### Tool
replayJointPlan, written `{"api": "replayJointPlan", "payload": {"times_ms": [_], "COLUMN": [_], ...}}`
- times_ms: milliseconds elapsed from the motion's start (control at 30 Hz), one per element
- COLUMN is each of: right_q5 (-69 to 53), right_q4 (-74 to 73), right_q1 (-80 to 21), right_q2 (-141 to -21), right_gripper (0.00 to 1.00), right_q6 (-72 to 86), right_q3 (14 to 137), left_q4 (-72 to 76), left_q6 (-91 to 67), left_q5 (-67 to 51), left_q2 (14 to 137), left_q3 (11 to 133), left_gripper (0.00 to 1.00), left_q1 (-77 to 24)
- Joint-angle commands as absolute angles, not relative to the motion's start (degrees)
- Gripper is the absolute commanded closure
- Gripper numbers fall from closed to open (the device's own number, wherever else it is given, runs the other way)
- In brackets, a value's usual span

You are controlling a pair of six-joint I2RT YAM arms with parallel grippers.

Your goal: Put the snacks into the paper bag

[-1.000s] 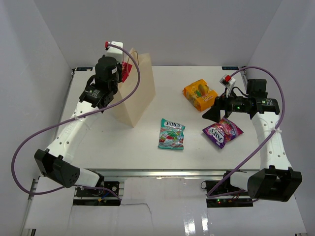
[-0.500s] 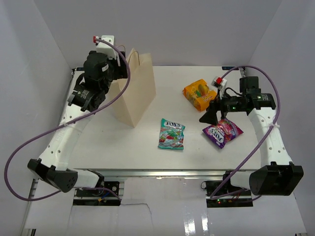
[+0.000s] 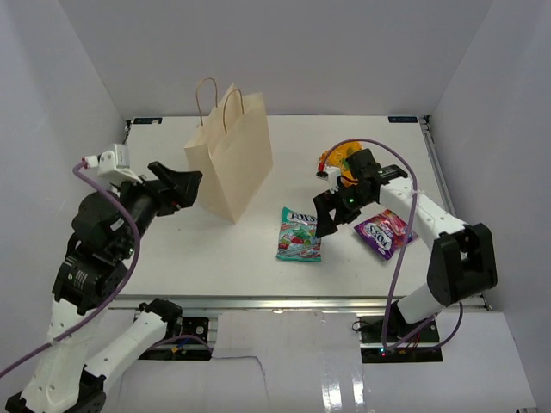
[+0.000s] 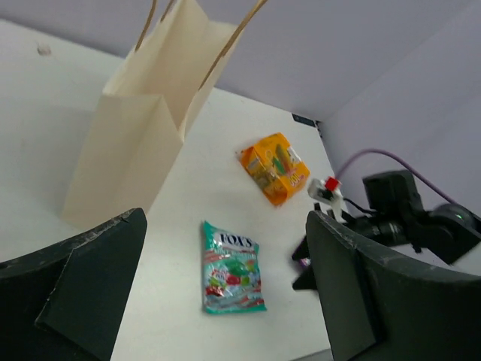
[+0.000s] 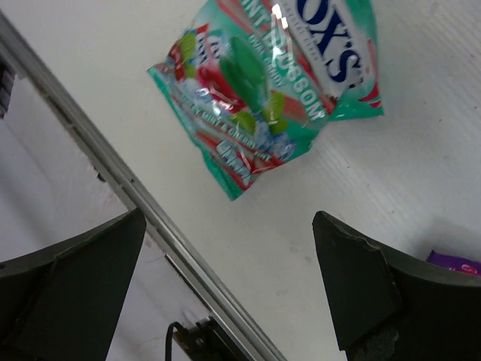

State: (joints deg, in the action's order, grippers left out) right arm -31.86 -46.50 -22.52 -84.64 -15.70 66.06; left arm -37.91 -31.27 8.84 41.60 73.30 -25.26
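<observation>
The tan paper bag (image 3: 231,159) (image 4: 143,143) stands upright at the back left of the table. A teal Fox's packet (image 3: 300,234) (image 4: 231,267) (image 5: 270,83) lies flat at the middle. To its right lies a purple packet (image 3: 389,231) (image 5: 455,263), and an orange pack (image 3: 343,155) (image 4: 274,167) sits behind, partly hidden by my right arm. My left gripper (image 3: 176,185) (image 4: 225,241) hangs open and empty, left of the bag and apart from it. Open and empty too, my right gripper (image 3: 325,217) (image 5: 229,226) hovers over the teal packet's right edge.
White walls close the table in at the back and on both sides. A metal rail (image 5: 113,180) runs along the table's near edge. My right arm (image 4: 398,218) reaches across the table's right half, between the orange pack and the purple packet.
My left arm has pulled back from above the bag toward the near left, and its jaws have opened; the red thing it held no longer shows. My right arm swung left, over the teal packet.
</observation>
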Motion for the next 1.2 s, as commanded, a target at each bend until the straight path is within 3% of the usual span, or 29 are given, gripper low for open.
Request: {"api": "replayJointPlan", "payload": {"times_ms": [0, 267, 567, 700, 800, 833, 1067, 1167], "right_q5": [-25.9, -27.9, -28.1, -26.0, -27.6, -29.5, -33.7, -33.6], "right_q4": [-39.3, -33.2, -28.7, -27.6, -24.7, -23.9, -17.1, -15.6], "right_q1": [-22.5, -22.5, -20.7, -19.7, -19.2, -19.2, -19.2, -18.9], "right_q2": [-91.6, -98.2, -104.5, -105.0, -105.2, -105.4, -106.3, -106.8], "right_gripper": [0.01, 0.01, 0.24, 0.27, 0.35, 0.42, 0.48, 0.57], "right_q6": [-1.7, 10.5, 14.9, 16.0, 17.3, 17.7, 21.2, 22.2], "right_q3": [70.0, 66.4, 65.0, 62.8, 60.9, 60.6, 57.8, 57.0], "left_q4": [-41.8, -47.6, -48.0, -48.1, -48.0, -48.0, -48.0, -48.0], "left_q6": [-40.3, -43.6, -45.1, -45.2, -45.4, -45.4, -45.6, -45.6], "left_q5": [7.7, 7.9, 6.9, 6.5, 6.2, 6.2, 6.0, 6.0], "left_q2": [37.5, 34.4, 34.6, 35.1, 35.5, 35.7, 36.5, 37.1], "left_q3": [68.2, 67.1, 66.6, 66.4, 66.0, 66.0, 66.7, 67.1], "left_gripper": [0.02, 0.02, 0.02, 0.02, 0.02, 0.02, 0.02, 0.02], "left_q1": [-25.4, -25.4, -25.4, -25.4, -25.4, -25.4, -25.4, -25.4]}}
